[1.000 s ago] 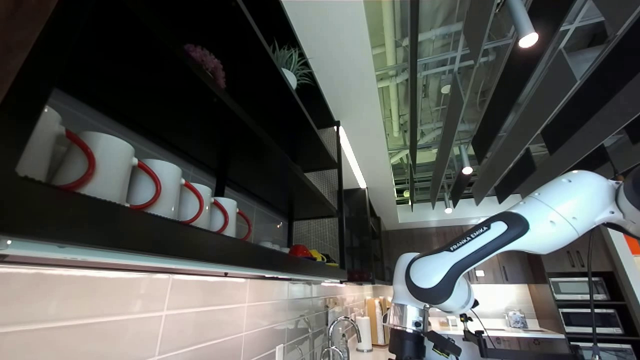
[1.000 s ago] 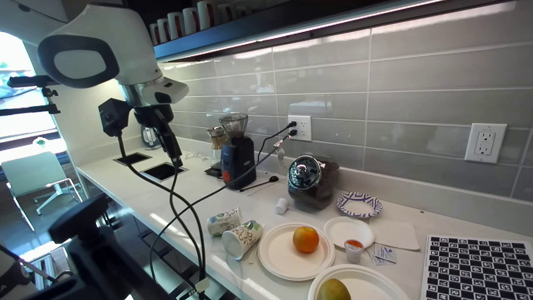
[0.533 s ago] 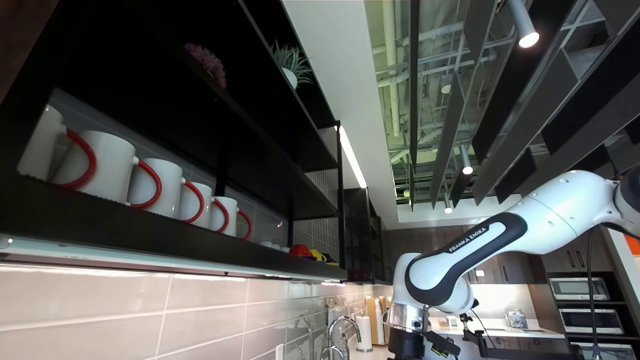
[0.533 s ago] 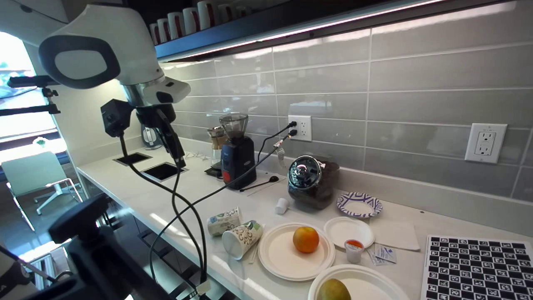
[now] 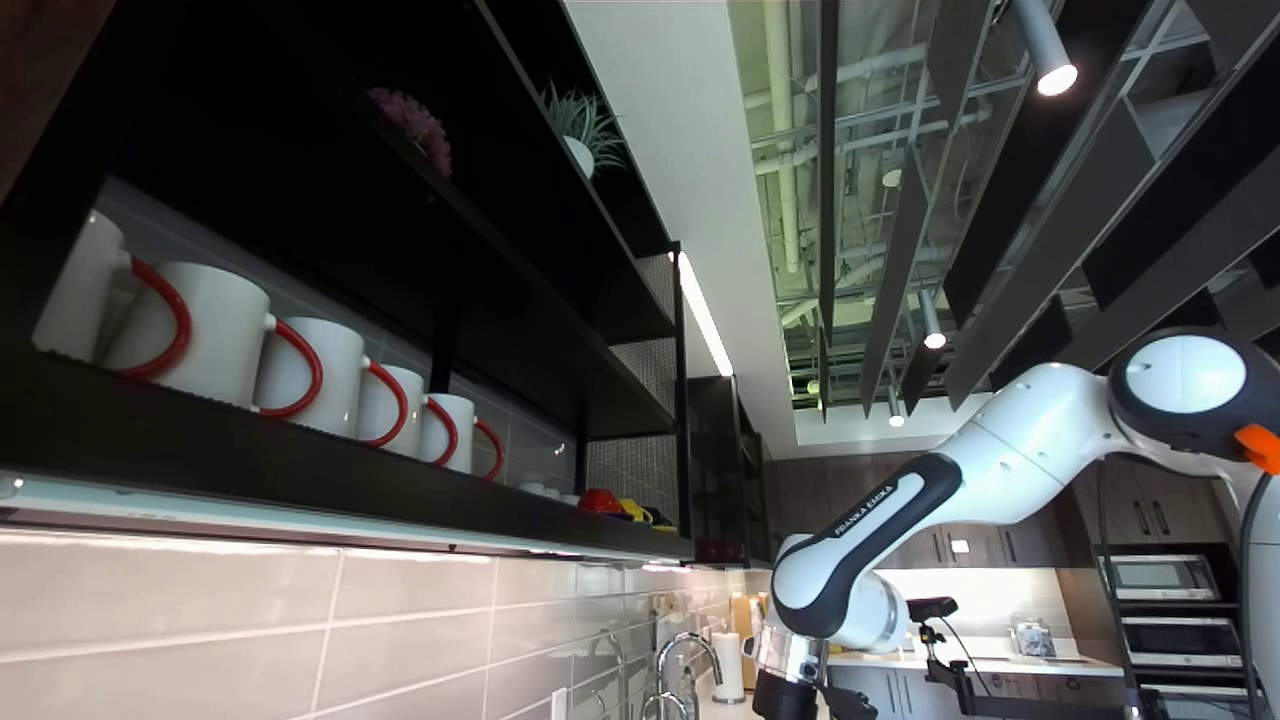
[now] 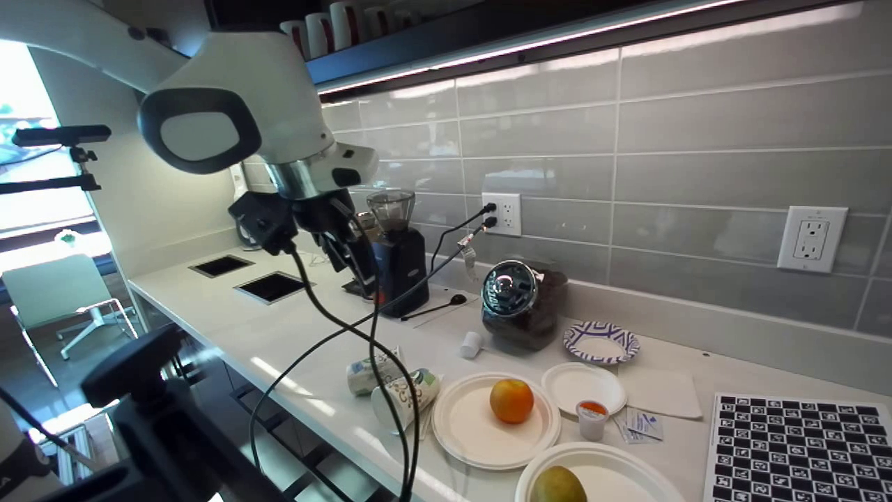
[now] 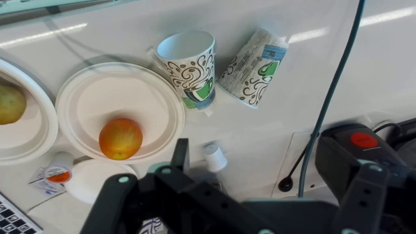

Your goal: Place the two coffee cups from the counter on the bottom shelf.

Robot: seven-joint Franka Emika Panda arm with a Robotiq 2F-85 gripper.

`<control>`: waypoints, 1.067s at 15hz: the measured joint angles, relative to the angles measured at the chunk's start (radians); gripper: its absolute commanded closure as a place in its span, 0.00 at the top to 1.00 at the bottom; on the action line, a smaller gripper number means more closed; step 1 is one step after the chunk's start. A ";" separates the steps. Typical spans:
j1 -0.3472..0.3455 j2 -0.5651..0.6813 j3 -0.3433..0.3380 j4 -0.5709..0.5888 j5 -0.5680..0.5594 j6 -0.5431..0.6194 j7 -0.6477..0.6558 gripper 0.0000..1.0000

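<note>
1. Bottom shelf (image 5: 300, 462): above the counter (image 6: 237, 314); mugs (image 5: 340, 380) in a row on it.
2. Coffee cup (image 7: 191, 73): on its side on the counter, mouth away from the wall (image 6: 543, 125).
3. Second coffee cup (image 7: 255, 65): on its side, just right of the first in the wrist view, mouth to the wall.
4. Plate (image 7: 97, 87): just left of the cups, same view; fruit (image 7: 120, 139) on it.
5. Second plate (image 7: 37, 117): farther left; second fruit (image 7: 11, 104) on it.
6. Jar (image 6: 536, 314): near the wall, right of the grinder (image 6: 404, 254) in an exterior view.
7. Bowl (image 6: 601, 345): right of the jar, same view; third plate (image 6: 575, 383) before it.
</note>
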State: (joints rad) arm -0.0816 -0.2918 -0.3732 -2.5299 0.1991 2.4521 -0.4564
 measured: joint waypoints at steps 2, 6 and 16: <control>0.051 0.077 -0.059 0.059 0.072 -0.053 -0.148 1.00; 0.048 0.247 -0.046 0.172 0.189 -0.189 -0.395 1.00; -0.015 0.380 0.046 0.258 0.215 -0.254 -0.478 1.00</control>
State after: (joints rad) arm -0.0970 0.0886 -0.3275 -2.2720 0.4141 2.1978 -0.9346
